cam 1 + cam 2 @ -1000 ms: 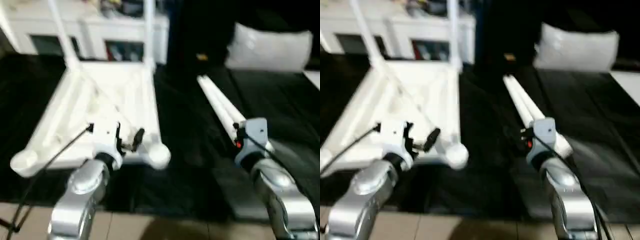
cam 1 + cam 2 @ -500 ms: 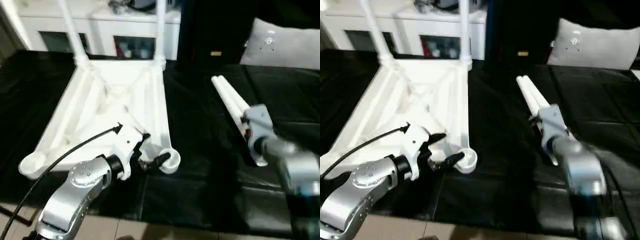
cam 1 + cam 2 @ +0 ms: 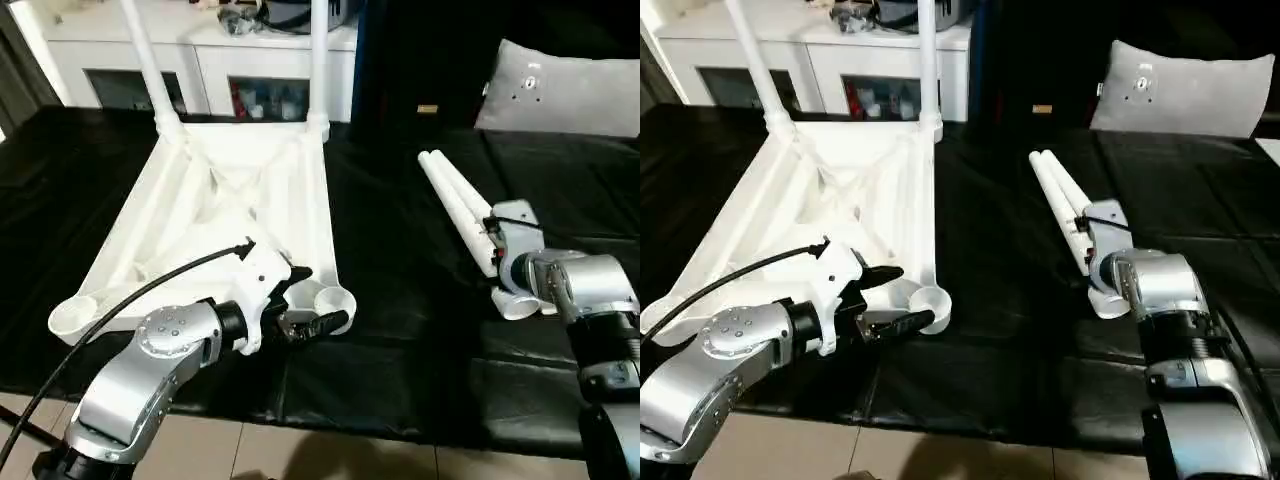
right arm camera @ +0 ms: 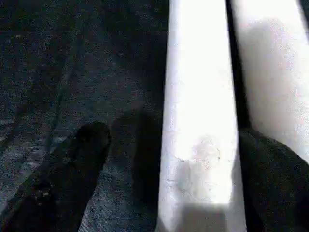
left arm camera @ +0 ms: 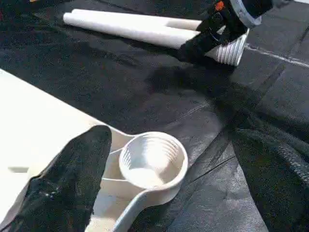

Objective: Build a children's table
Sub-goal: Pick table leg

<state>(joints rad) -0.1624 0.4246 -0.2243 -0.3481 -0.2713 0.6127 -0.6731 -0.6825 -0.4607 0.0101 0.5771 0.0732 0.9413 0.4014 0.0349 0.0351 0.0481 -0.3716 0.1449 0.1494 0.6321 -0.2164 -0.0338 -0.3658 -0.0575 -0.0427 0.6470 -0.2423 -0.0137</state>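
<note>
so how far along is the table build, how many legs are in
Two legs stand in the far sockets of the upturned table top. The open right gripper straddles one of two loose legs on the black cloth. Both near sockets, including this one, are empty.

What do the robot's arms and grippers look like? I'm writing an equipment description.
Rounded silver metallic forearms lead to white wrist housings. The left gripper has two black fingers, and a thin black cable loops to its wrist. The right gripper has black fingers too.

Silver forearms, white wrist housings, black fingers, black cable along left arm.
</note>
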